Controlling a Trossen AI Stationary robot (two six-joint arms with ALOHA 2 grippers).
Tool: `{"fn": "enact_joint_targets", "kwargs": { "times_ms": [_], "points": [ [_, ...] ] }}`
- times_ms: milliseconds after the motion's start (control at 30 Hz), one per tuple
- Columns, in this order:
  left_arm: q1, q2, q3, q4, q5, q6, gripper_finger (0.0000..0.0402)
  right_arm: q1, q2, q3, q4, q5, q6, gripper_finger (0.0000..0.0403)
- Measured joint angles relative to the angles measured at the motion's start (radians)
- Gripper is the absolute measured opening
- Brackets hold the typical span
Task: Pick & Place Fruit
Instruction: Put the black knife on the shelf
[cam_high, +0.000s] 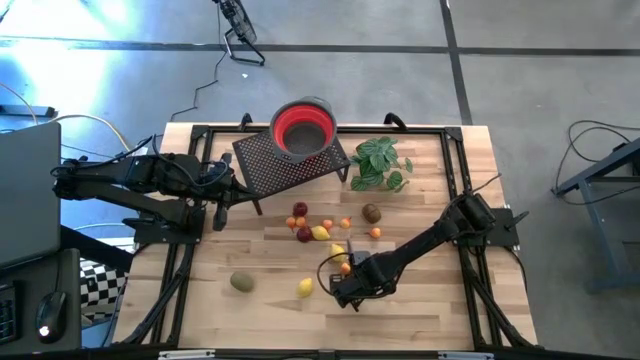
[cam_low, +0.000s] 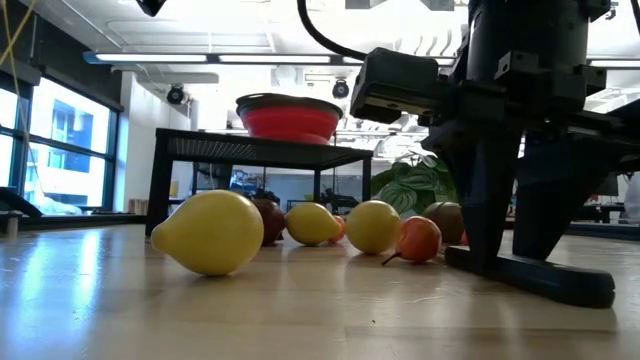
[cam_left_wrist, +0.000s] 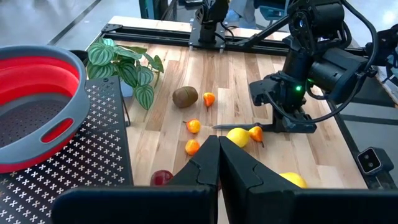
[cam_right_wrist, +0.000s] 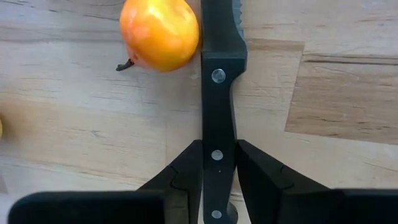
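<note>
the right gripper (cam_right_wrist: 211, 163) clamps the knife (cam_right_wrist: 219, 74) handle beside an orange fruit (cam_right_wrist: 160, 32) — small, light, round, likely to roll; pinch its middle. left gripper (cam_left_wrist: 217, 163) shut, empty.

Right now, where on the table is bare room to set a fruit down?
Bare wood runs along the near edge, between the kiwi and the right gripper, and right of the plant. The middle, around the lemon, is crowded.
</note>
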Motion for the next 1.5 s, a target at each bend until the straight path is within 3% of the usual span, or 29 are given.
{"fn": "enact_joint_targets", "kwargs": {
  "times_ms": [133,633,1500],
  "points": [
    [0.0,0.0,0.0,0.0,0.0,0.0,0.0,0.001,0.001,0.0,0.004,0.037,0.004,0.0084],
    [0.0,0.0,0.0,0.0,0.0,0.0,0.0,-0.004,0.0,0.0,0.007,-0.034,0.002,0.0084],
    [0.0,0.0,0.0,0.004,0.0,0.0,0.0,0.0,-0.008,0.001,-0.012,-0.008,0.0,0.0071]
  ]
}}
